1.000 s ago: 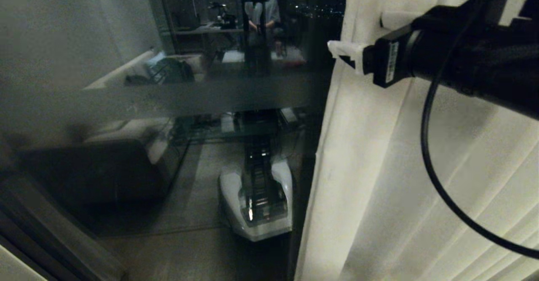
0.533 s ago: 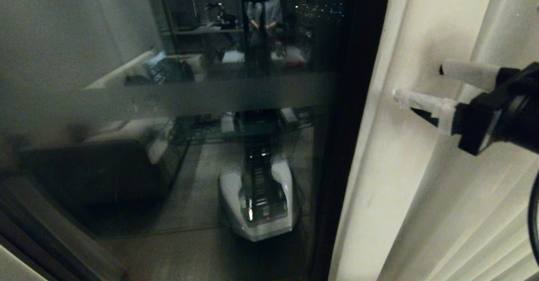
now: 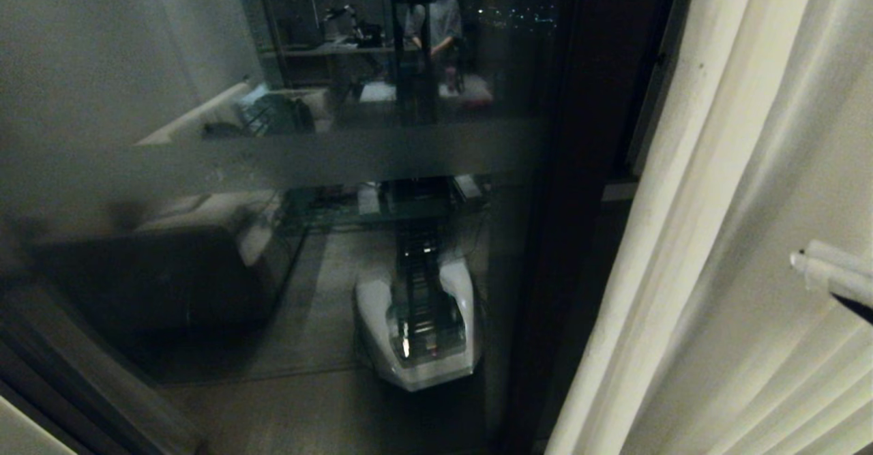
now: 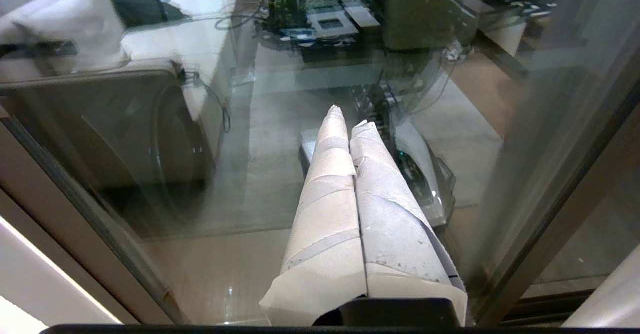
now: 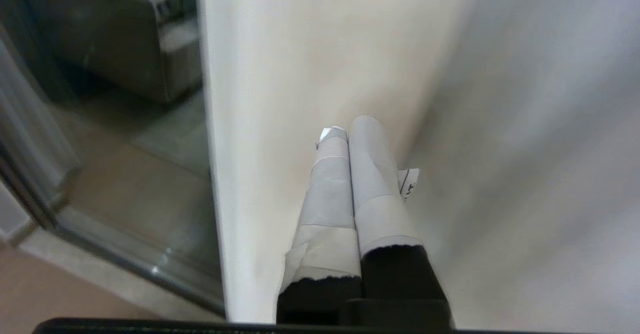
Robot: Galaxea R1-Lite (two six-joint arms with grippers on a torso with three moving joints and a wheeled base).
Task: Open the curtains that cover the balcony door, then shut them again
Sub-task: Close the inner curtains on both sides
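Balcony door [image 3: 286, 162]: tall glass pane filling the left and centre of the head view, crossed by a frosted horizontal band at mid-height; dark frame [image 3: 580, 168] standing upright right of centre. The glass carries a reflection of the room: a person [image 3: 436, 18] at top centre and the robot's white base [image 3: 419, 318] at lower centre.

Curtains [image 3: 736, 237]: cream pleated fabric, occupying the right third of the head view, hemmed edge running from upper right down to lower centre-right, beside the dark frame. In the right wrist view the same fabric [image 5: 400, 73] fills the centre and right, its straight edge against glass on the left.

Right gripper [image 3: 829, 271]: at the right edge of the head view, mid-height, only the pale taped tips visible, in front of the curtain. Right wrist view shows it [image 5: 347, 133] with fingers [image 5: 372, 174] pressed together, no fabric seen between them.

Left gripper [image 4: 347, 118]: lower centre of the left wrist view, pointing at the glass; fingers [image 4: 330, 184] closed flat against each other, holding nothing.
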